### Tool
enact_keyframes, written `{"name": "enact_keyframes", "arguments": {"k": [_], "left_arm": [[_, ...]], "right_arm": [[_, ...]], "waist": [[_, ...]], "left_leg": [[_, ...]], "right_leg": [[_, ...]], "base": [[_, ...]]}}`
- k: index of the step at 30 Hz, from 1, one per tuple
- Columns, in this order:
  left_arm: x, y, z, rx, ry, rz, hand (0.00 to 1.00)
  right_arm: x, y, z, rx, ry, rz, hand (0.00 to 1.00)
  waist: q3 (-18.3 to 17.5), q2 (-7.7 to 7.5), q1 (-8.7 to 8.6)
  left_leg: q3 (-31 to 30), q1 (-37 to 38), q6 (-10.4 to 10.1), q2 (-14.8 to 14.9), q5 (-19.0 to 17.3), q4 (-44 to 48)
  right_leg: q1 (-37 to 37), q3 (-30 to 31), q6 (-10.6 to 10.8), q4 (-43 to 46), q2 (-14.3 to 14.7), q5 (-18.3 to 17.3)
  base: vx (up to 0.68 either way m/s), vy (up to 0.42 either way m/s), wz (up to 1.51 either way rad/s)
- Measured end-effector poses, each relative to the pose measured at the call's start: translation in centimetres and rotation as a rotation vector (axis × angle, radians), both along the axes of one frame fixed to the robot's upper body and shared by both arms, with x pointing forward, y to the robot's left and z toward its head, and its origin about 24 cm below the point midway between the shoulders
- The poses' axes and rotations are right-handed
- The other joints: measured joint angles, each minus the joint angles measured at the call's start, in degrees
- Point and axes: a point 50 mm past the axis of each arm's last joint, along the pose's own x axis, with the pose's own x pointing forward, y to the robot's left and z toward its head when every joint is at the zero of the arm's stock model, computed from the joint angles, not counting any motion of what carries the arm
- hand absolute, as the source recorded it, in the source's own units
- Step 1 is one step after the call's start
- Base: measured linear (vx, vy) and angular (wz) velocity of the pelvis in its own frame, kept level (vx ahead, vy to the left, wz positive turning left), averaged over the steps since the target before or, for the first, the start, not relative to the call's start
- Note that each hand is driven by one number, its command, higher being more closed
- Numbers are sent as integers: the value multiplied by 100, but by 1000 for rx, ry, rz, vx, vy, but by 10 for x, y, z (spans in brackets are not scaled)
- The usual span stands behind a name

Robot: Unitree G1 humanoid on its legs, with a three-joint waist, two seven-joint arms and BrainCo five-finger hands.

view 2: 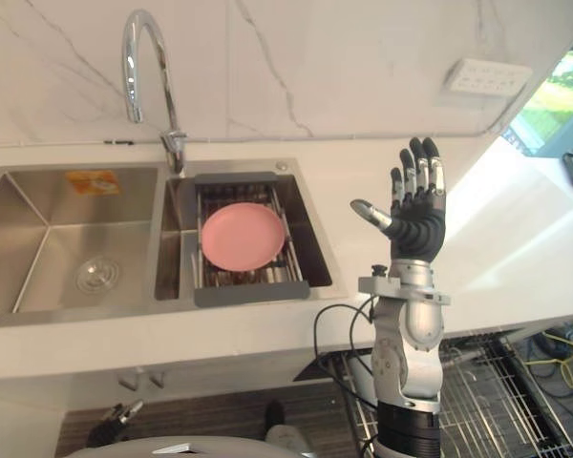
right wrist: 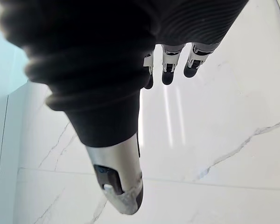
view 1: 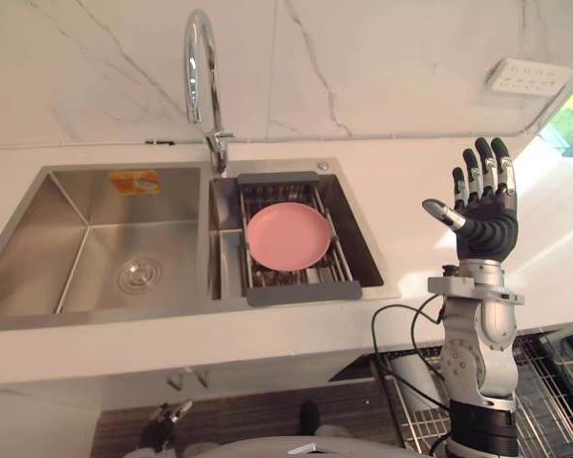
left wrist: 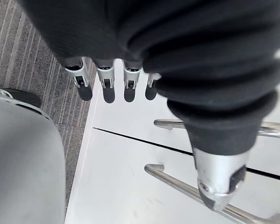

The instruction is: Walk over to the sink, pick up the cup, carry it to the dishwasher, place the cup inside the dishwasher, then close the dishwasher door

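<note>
**Q:** Report the cup location and the sink contents.
**A:** The cup's location cannot be told. The sink [view 1: 72,205] is steel, with two basins. The right basin carries a drain rack [view 1: 301,294] with grey end bars, and a pink plate [view 1: 287,236] lies flat on the rack. The left basin has a round drain [view 1: 138,275] in its floor.

**Q:** Hand status?
**A:** The right hand [view 1: 485,205] stands upright to the right of the sink, well apart from its rim. Its fingers are straight, the thumb is spread toward the sink, and it holds nothing. The left hand [left wrist: 105,74] hangs low, below the sink's front edge, before white cabinet fronts [left wrist: 130,186] with metal bar handles [left wrist: 177,179]. Its fingers are straight and it holds nothing.

**Q:** Edges and working room?
**A:** The white bench [view 1: 411,172] runs flat round the sink. The strip between the sink's right rim and the right hand is bare. The faucet [view 1: 199,67] arches high behind the sink, at the divide between the basins. A wire rack [view 1: 544,391] stands out below the bench, to the right of the sink.

**Q:** Surface and room?
**A:** A white veined wall [view 1: 363,67] rises behind the sink, with a white socket panel [view 1: 530,76] on it far to the sink's right. The floor [left wrist: 32,46] is grey and striped.

**Q:** Labels?
**A:** An orange sticker [view 1: 134,181] sits on the back wall of the sink's left basin. Its print is too small to read.
</note>
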Motion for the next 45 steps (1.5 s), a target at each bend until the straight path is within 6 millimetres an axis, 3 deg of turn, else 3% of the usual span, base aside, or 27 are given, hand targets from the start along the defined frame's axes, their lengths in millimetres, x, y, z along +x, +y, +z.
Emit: {"name": "enact_keyframes", "arguments": {"k": [6, 10, 14, 19, 25, 35, 45], "left_arm": [[1, 3, 1, 10, -9, 1, 0], [-3, 6, 1, 19, 1, 28, 0], [-13, 9, 0, 39, 27, 42, 0], [-23, 9, -2, 49, 62, 20, 0], [-22, 10, -2, 48, 69, 17, 0], [-21, 11, -3, 28, 95, 6, 0], [-23, 12, -4, 36, 115, -19, 0]], "right_arm": [[-3, -1, -8, 65, -8, 139, 0], [-6, -5, -6, 9, -28, 162, 0], [-6, -4, 0, -272, 17, 105, 0], [-2, -3, 5, -666, 93, -27, 0], [11, 27, 25, -1111, 37, -32, 0], [33, 60, 20, -1562, 73, 67, 0], [48, 66, 0, -1835, 172, 154, 0]], "waist": [[134, -19, 6], [196, -54, 25], [159, -150, 75], [113, -154, 49], [52, -163, -5], [-27, -187, 91], [-217, -207, 165]], "left_leg": [[-27, -251, 36, -76, 91, 5], [-155, -251, 39, -73, 91, 0], [-173, -238, 50, -64, 101, -114], [-185, -237, 48, -68, 190, -224], [-187, -250, 64, -100, 284, -296], [-286, -346, 39, -109, 359, -308], [-291, -337, 23, -100, 492, -500]], "right_leg": [[-247, -16, 2, 5, -69, 62], [-158, -143, 14, 1, -83, 33], [-150, -210, -5, -36, -97, -65], [-176, -285, 38, -4, -114, -56], [-180, -371, 47, 1, -183, -44], [-179, -494, 30, -13, -196, -9], [-255, -524, 17, -2, -183, 8]], "base": [[-7, 2, 1], [-18, 4, 15], [-16, 5, 9], [31, 10, 6], [5, 14, 6], [-62, -13, 7], [-10, -3, 0]]}}
